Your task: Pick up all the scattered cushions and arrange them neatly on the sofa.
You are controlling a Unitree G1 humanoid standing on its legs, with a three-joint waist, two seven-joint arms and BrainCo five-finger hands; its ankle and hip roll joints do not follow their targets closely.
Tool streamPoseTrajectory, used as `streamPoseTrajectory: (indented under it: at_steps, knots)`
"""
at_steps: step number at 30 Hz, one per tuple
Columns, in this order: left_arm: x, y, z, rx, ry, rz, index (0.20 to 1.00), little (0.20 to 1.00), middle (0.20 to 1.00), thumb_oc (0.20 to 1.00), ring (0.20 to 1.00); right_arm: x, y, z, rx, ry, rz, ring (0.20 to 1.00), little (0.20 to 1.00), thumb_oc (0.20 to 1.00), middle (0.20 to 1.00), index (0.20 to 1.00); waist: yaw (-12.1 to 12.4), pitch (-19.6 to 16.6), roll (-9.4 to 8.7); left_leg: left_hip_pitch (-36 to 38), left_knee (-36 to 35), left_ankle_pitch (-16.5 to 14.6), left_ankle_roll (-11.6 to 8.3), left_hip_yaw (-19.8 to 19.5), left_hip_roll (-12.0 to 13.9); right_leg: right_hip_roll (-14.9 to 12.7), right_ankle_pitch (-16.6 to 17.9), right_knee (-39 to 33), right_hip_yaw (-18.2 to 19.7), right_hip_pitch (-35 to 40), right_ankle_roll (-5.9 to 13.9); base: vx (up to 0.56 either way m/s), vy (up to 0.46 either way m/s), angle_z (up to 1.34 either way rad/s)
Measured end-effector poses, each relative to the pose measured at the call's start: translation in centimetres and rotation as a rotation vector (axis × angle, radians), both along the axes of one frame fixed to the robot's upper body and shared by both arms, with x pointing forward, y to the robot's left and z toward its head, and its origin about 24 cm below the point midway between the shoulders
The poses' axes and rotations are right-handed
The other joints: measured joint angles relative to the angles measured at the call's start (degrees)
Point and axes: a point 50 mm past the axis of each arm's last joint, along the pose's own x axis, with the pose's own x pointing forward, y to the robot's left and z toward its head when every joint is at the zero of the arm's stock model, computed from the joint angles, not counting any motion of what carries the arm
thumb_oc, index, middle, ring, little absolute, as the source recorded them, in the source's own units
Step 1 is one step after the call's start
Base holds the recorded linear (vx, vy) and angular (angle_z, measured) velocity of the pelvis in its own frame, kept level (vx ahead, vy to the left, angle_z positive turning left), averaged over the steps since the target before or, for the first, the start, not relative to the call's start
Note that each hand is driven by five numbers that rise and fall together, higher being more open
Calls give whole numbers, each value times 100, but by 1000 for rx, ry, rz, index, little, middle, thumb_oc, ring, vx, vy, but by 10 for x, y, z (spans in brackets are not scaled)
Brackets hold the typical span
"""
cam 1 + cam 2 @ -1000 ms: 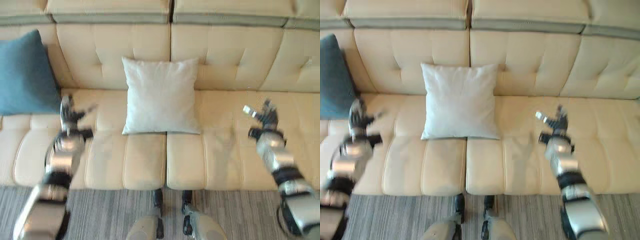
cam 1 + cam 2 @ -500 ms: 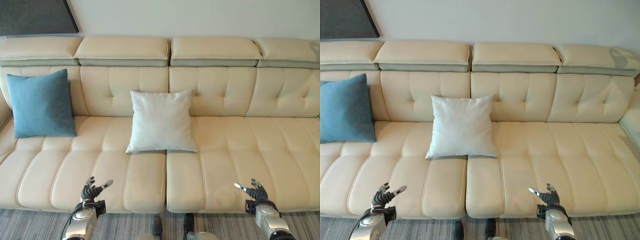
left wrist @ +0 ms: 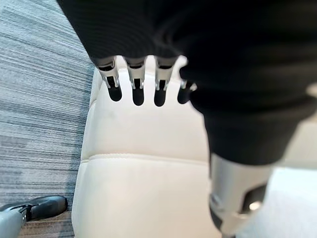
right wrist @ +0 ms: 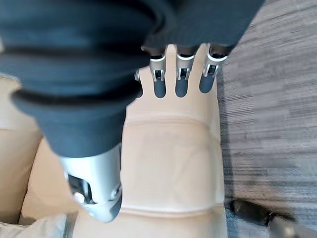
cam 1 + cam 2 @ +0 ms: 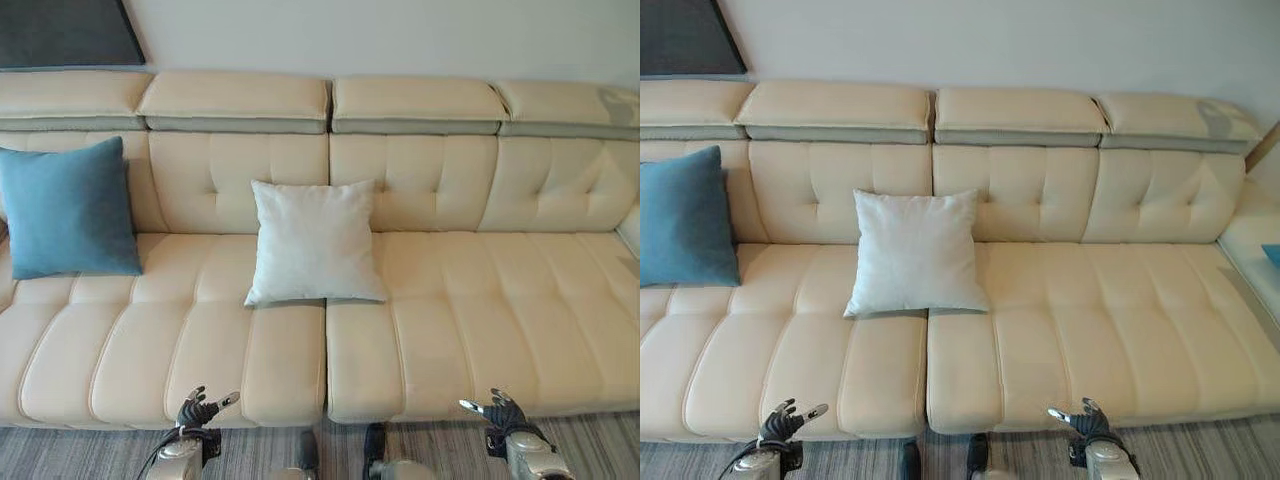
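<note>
Pulled both arms back low, view lifted. Left hand and right hand loose, empty. White cushion mid sofa, blue cushion at left end. Both placed; look for more.

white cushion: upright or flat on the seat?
Upright. The white cushion stands on the sofa seat, leaning on the backrest, its face showing, at the seam between the two seat sections.

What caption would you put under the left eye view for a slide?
Blue square cushion and white square cushion lean on the cream leather sofa; left hand and right hand empty.
</note>
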Motion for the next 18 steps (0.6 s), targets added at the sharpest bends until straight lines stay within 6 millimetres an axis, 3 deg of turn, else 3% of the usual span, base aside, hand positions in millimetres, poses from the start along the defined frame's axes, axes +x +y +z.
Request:
streamPoseTrajectory:
  at_steps: [1,2,3,4,5,6,7,9,10,12,13,15,16,18]
  knots:
    - [-1,5,1,12,3,4,1000,1000,1000,1000,1000,1,0,0,4,-4,3,1000,1000,1000,1000,1000,45,-11,-78,9,7,52,-72,30,16,-150,-398,279,93,400,241,-131,-167,-14]
    - [-4,6,0,15,11,4,1000,1000,1000,1000,1000,1,0,0,5,-4,3,1000,1000,1000,1000,1000,105,-28,-164,39,9,158,-218,28,-10,-225,-510,-510,205,1147,424,-273,-243,-19]
    - [-3,7,1,17,10,4,1000,1000,1000,1000,1000,1,0,0,6,-4,3,1000,1000,1000,1000,1000,138,-17,-248,39,2,221,-302,29,-53,-198,-420,-1235,352,1553,425,-342,-271,-10]
    - [-6,6,-1,14,19,7,1000,1000,1000,1000,1000,1,-1,1,3,-5,3,1000,1000,1000,1000,1000,149,-3,-258,4,4,300,-396,19,-17,-78,-255,-1844,296,1793,125,-470,-370,-27]
    - [-15,7,-6,10,51,24,1000,1000,1000,1000,1000,6,1,3,5,-17,12,1000,1000,1000,1000,1000,206,-12,-187,-71,3,497,-471,28,177,147,26,-2266,289,1865,-238,-543,-413,-17]
    - [-22,4,-9,-3,67,31,1000,1000,1000,1000,1000,1,0,1,1,-5,10,1000,1000,1000,1000,1000,208,-25,-133,-116,6,715,-655,-77,403,438,142,-2373,287,1919,-356,-537,-391,-10]
    - [-23,3,-10,-6,72,30,1000,1000,1000,1000,1000,-4,-1,-1,1,6,5,1000,1000,1000,1000,1000,209,-22,-132,-155,9,881,-813,-154,488,548,158,-2372,271,1919,-389,-457,-295,25]
    - [-22,2,-10,-8,70,28,1000,1000,1000,1000,1000,-9,-2,-3,3,14,-9,1000,1000,1000,1000,1000,209,57,-170,-308,15,1417,-1383,-387,652,710,232,-2373,210,1861,-675,-404,-188,24]
    - [-25,-3,-13,-24,81,28,1000,1000,1000,1000,1000,-12,-7,-2,1,14,-21,1000,1000,1000,1000,1000,192,103,-136,-414,27,1639,-1236,-490,673,793,359,-2373,106,1759,-920,-383,-139,6]
    - [-25,-3,-13,-25,83,30,1000,1000,1000,1000,1000,-10,-6,-1,-14,17,0,1000,1000,1000,1000,1000,194,144,-258,-397,216,1273,-1572,-772,441,695,549,-2367,113,1574,-1116,-226,-58,-15]
    - [-22,-1,-12,-18,77,30,1000,1000,1000,1000,1000,-4,-2,1,-12,3,20,1000,1000,1000,1000,1000,208,172,-328,-351,385,932,-1558,-819,221,567,604,-2367,146,1516,-1114,-144,-5,-14]
    - [-13,-1,-8,-16,49,25,1000,1000,1000,1000,1000,4,1,6,-6,-34,32,1000,1000,1000,1000,1000,104,343,-402,-70,946,72,-1162,-799,-56,435,735,-2369,199,1419,-1105,-88,28,-1]
    - [-10,-1,-7,-17,42,23,1000,1000,1000,1000,1000,6,2,7,-3,-44,37,1000,1000,1000,1000,1000,105,359,-390,231,976,-257,-1058,-800,-96,452,728,-2370,273,1367,-1032,-62,41,7]
    - [-3,-4,-4,-22,12,14,1000,1000,1000,1000,1000,9,1,9,-3,-53,38,1000,1000,1000,1000,1000,57,429,-374,618,850,-569,-942,-936,-171,468,769,-2369,366,1236,-889,-46,97,-9]
